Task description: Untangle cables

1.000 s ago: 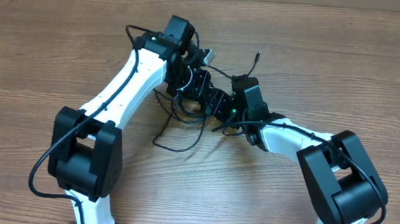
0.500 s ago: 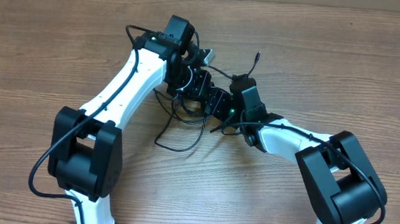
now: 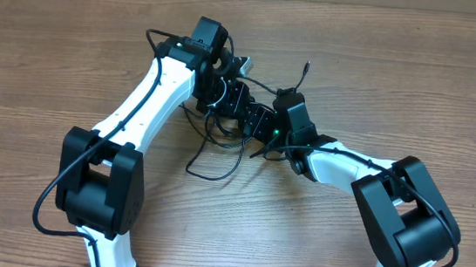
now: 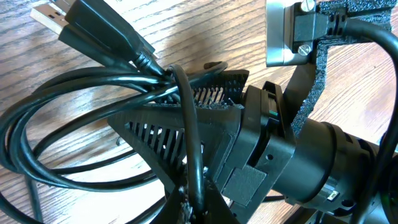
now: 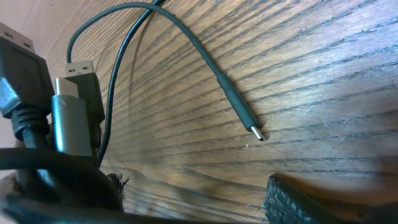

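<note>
Overhead looks straight down on brown wooden surface (image 3: 419, 72), both wrist views close and low, sharing thin black cables (image 4: 74, 81).

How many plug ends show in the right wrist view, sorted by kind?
Wide flat plugs: 2, both at the left edge
Slim plugs: 2, one lying free on the table, one at the left edge
Total: 4

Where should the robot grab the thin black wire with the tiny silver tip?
Probably by the thicker sleeve behind the metal tip of the thin black cord, coming from above: that end lies flat on the wooden table, on its own.
</note>
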`<control>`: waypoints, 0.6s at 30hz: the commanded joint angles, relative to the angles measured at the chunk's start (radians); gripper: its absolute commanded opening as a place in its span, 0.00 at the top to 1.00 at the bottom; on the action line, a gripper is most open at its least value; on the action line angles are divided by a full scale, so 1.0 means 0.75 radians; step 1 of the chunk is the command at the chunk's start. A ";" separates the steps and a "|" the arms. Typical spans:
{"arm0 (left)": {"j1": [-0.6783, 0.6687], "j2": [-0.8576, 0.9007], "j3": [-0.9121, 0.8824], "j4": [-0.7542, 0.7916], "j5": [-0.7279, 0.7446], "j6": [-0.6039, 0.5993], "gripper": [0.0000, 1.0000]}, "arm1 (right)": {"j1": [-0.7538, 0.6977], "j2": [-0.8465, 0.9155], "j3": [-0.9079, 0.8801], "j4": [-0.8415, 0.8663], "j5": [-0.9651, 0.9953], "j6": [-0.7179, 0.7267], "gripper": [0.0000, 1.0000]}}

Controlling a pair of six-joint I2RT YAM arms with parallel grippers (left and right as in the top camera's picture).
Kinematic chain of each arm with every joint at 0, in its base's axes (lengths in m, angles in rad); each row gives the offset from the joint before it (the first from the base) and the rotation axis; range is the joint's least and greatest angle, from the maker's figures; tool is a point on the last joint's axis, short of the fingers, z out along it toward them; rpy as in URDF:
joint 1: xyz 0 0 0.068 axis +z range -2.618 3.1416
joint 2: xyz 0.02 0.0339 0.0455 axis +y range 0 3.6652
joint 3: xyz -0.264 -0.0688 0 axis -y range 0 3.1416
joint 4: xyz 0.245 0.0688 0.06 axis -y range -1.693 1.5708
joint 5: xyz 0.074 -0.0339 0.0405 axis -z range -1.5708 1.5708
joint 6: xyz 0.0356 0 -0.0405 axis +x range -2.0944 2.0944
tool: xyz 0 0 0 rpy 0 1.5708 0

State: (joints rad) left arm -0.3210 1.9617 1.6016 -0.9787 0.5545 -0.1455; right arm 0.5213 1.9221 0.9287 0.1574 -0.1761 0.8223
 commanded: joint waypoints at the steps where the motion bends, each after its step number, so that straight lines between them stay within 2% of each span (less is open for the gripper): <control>1: 0.019 -0.062 0.038 0.004 0.094 0.025 0.96 | 0.001 0.046 -0.035 -0.048 0.095 -0.017 0.28; 18: 0.191 -0.062 0.038 -0.011 0.090 -0.097 0.96 | 0.001 0.046 -0.035 -0.048 0.095 -0.017 0.28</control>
State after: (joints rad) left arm -0.2192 1.9617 1.6016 -0.9871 0.5983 -0.1913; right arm 0.5255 1.9217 0.9287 0.1574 -0.1661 0.8219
